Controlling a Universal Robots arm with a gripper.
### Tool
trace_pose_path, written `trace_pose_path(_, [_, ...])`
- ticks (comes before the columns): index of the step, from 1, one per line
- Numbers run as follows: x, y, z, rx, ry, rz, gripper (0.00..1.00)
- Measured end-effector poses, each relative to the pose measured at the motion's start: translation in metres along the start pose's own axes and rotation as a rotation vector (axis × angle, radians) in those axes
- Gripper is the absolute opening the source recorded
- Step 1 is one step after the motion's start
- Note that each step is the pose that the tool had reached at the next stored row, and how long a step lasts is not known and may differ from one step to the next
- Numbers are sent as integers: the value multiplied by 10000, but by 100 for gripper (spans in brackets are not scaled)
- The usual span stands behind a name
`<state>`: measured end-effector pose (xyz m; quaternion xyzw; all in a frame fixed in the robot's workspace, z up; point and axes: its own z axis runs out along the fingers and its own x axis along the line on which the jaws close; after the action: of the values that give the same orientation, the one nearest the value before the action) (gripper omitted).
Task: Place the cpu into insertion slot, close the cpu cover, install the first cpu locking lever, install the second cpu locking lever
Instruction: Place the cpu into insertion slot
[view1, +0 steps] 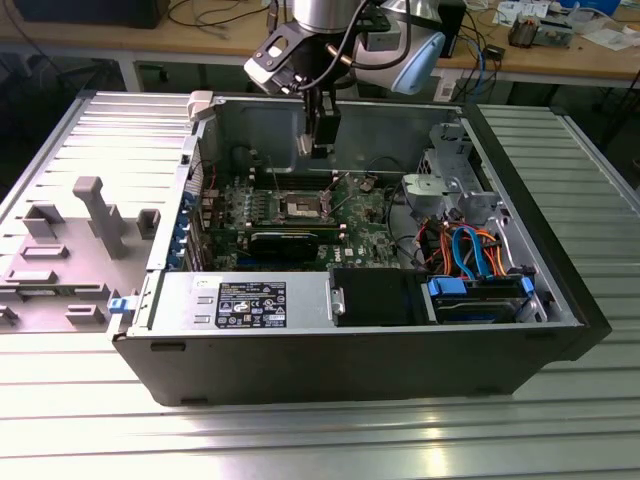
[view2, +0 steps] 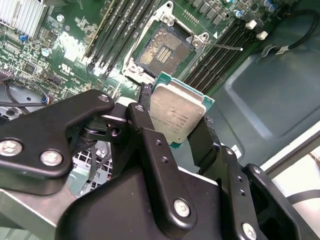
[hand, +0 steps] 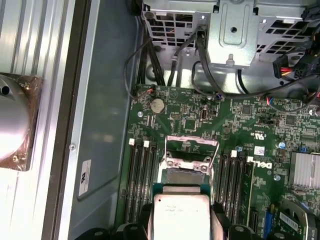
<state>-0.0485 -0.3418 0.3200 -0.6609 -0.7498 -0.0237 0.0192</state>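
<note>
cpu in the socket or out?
Out. The small square silver-grey cpu is clamped in the black gripper, clear of the empty dark metal-rimmed socket.

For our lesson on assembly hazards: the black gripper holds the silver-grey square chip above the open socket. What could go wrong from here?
1. The black gripper pinches the pale silver-grey square cpu by two edges only; landing skewed in the dark, silver-rimmed insertion slot might damage its contacts.
2. The thin metal locking lever juts beside the slot; the gripper could snag it.
</note>
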Motion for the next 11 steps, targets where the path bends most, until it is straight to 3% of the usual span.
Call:
trace_pose_path(2, [1, 0, 0, -38, -4, -2, 55])
trace_pose_path(11, [30, -79, 49, -52, -10, 260, 55])
